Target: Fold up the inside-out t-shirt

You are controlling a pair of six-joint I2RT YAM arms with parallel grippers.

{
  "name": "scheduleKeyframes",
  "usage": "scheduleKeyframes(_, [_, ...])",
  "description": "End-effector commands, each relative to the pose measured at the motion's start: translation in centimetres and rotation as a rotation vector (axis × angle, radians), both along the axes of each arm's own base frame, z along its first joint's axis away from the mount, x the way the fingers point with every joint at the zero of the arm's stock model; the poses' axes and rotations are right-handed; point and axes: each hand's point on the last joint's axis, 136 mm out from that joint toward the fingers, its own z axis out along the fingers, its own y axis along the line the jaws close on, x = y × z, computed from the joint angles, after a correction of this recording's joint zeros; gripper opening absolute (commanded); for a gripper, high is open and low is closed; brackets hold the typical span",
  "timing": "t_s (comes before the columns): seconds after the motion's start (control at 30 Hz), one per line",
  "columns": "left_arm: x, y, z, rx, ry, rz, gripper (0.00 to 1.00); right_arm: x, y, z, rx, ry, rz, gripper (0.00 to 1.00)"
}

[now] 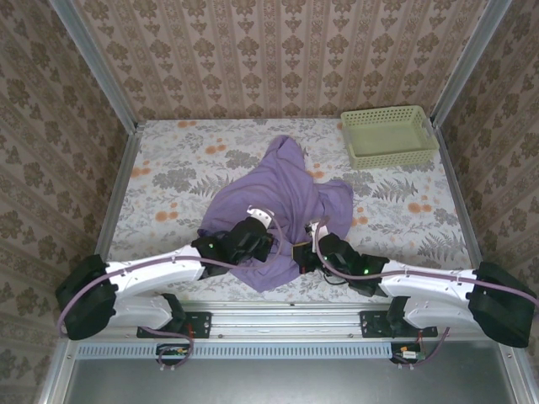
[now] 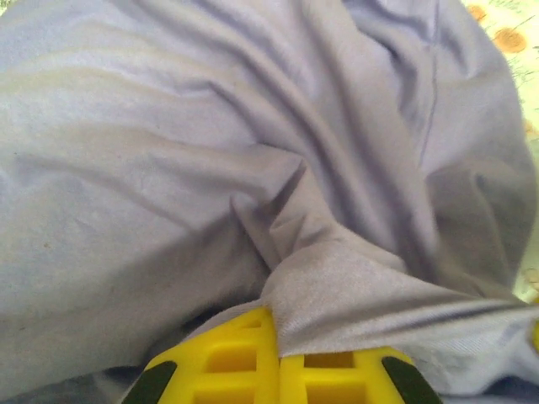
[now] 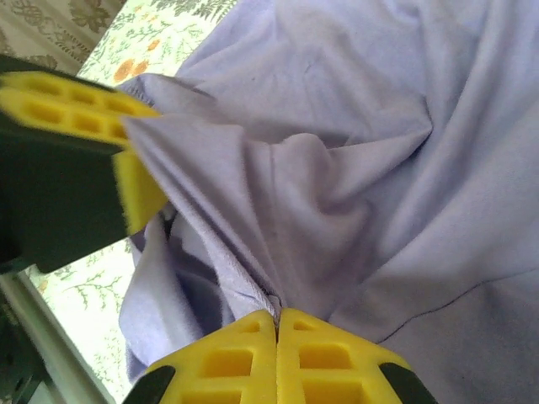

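At the near edge of the table (image 1: 168,181), the left gripper (image 2: 279,366) is clamped on a fold of the crumpled lavender t-shirt (image 1: 282,189); the right gripper (image 3: 277,353) pinches another fold alongside.

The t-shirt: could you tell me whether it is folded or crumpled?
Crumpled: the t-shirt lies in a bunched, wrinkled heap, with no flat, squared layers.

Left arm (image 1: 152,273) & right arm (image 1: 425,286): white links, black joint housings, mauve cable (image 1: 438,273) along each, black base mounts (image 1: 181,324). Yellow fingers (image 2: 240,358) w/ rectangular recesses, black corner patches.
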Motion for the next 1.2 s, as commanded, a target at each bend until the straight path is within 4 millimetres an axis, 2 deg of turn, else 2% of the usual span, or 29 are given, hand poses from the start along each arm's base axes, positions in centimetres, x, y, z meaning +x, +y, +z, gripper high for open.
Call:
scheduleKeyframes(0.0, [-0.3,0.8,1.3,-0.036,-0.035,0.001,0.0,1.3,-1.7,-0.4,-0.087,0.01,-0.1,0.0])
scheduleKeyframes(0.1, [-1.1,1.1,1.7,-0.062,-0.033,-0.037,0.0,2.1,-2.6,-0.5,-0.098,0.018,-0.13,0.0])
scheduleKeyframes(0.23, [-2.1,0.4,2.6,-0.129,-0.006,-0.112,0.0,2.7,-3.1,-0.5,-0.147,0.011,-0.139,0.0])
scheduleKeyframes(0.33, [-2.4,-0.5,3.7,-0.179,0.008,-0.148,0.0,2.8,-3.1,-0.4,-0.195,0.005,-0.13,0.13])
scheduleKeyframes(0.47, [-1.8,-1.0,4.4,-0.204,0.039,-0.138,0.0,1.6,-2.5,1.3,-0.222,-0.083,-0.083,0.35])
scheduleKeyframes(0.6, [-1.3,-1.3,4.3,-0.211,0.076,-0.124,0.0,-0.1,-1.3,3.0,-0.212,-0.177,-0.022,0.46])
scheduleKeyframes(0.67, [-1.4,-1.7,4.3,-0.222,0.09,-0.136,0.0,-1.0,0.0,3.7,-0.194,-0.212,0.027,0.51])
scheduleKeyframes(0.9, [-1.5,-1.9,5.0,-0.242,0.101,-0.144,0.0,-1.0,2.8,3.7,-0.172,-0.238,0.062,0.51])
scheduleKeyframes(1.03, [-1.8,-1.9,5.3,-0.252,0.105,-0.157,0.0,0.2,3.5,2.9,-0.249,-0.225,0.022,0.48])
scheduleKeyframes(1.1, [-1.9,-2.0,5.5,-0.259,0.107,-0.165,0.0,0.8,3.7,3.0,-0.277,-0.215,-0.006,0.43])
scheduleKeyframes(1.17, [-2.1,-2.0,5.7,-0.26,0.105,-0.172,0.0,1.5,3.8,3.1,-0.271,-0.206,-0.027,0.31])
